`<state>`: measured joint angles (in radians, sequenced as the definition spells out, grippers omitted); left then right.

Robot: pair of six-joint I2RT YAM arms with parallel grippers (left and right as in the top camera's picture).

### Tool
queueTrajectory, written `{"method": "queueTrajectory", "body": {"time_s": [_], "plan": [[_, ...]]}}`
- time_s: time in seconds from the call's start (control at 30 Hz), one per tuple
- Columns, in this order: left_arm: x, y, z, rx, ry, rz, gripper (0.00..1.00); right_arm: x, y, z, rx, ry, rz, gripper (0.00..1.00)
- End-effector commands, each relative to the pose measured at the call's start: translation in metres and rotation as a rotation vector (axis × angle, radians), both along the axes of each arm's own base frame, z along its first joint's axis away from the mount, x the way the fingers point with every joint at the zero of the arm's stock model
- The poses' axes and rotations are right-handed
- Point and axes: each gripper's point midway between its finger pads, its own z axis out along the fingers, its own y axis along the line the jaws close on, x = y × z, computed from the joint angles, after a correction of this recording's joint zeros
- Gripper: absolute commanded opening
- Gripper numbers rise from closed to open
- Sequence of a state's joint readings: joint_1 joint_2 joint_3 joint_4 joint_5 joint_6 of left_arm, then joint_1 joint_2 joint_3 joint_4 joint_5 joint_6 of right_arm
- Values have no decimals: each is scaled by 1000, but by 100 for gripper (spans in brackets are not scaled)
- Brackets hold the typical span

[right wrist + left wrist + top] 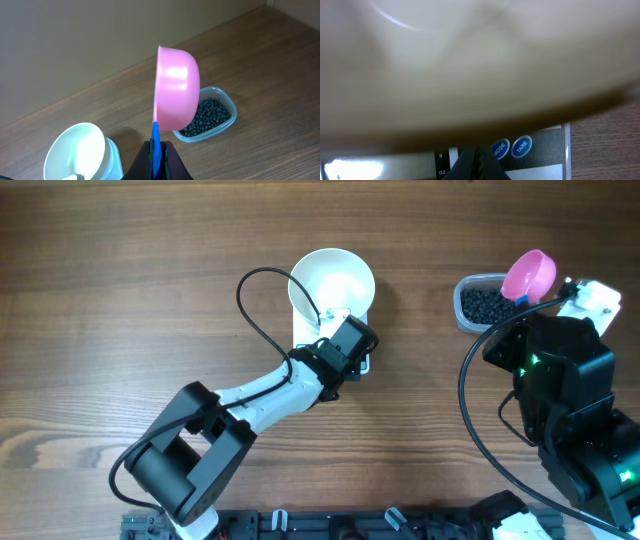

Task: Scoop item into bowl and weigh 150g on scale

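Taring seems in hand: empty bowl point(330, 285) on the scale point(545, 156), shut, empty left gripper point(479, 155) at its buttons point(521, 146), while right of it the right gripper point(159, 150) pinches the scoop point(175, 95) over the beads point(207, 115), which it should dip into next.

Soft, even light in the overhead view, shadows faint; the left wrist view blurs the close bowl point(470, 60) into cream haze; mild glare on the pink scoop point(175, 95)
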<state>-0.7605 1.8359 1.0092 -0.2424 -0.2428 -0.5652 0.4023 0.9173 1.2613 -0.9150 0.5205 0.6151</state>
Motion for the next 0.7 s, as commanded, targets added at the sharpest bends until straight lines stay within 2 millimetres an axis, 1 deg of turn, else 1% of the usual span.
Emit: {"method": "queueTrajectory", "body": {"time_s": [0.0, 0.2, 0.3, 0.37, 0.4, 0.53, 0.6, 0.63, 0.67], "plan": [[-16, 16, -38, 93, 81, -6, 4, 0, 0, 10, 2, -23, 7, 4], [-14, 14, -36, 86, 71, -9, 4, 0, 7, 8, 24, -17, 42, 4], [-14, 13, -21, 68, 52, -10, 4, -2, 7, 10, 28, -23, 45, 4], [-9, 9, 8, 20, 2, -9, 4, -2, 6, 11, 29, -25, 45, 5], [-8, 7, 25, -7, -26, -9, 6, -2, 6, 10, 28, -24, 45, 4], [-9, 9, 85, -95, -119, -8, 17, -3, 6, 9, 28, -17, 44, 4], [-13, 13, 109, -126, -152, -8, 21, -3, 6, 9, 28, -17, 44, 4], [-16, 16, 123, -145, -171, -8, 23, -3, 6, 9, 28, -17, 44, 4], [-22, 22, 144, -171, -200, -7, 32, -3, 6, 9, 27, -17, 44, 4]]}}
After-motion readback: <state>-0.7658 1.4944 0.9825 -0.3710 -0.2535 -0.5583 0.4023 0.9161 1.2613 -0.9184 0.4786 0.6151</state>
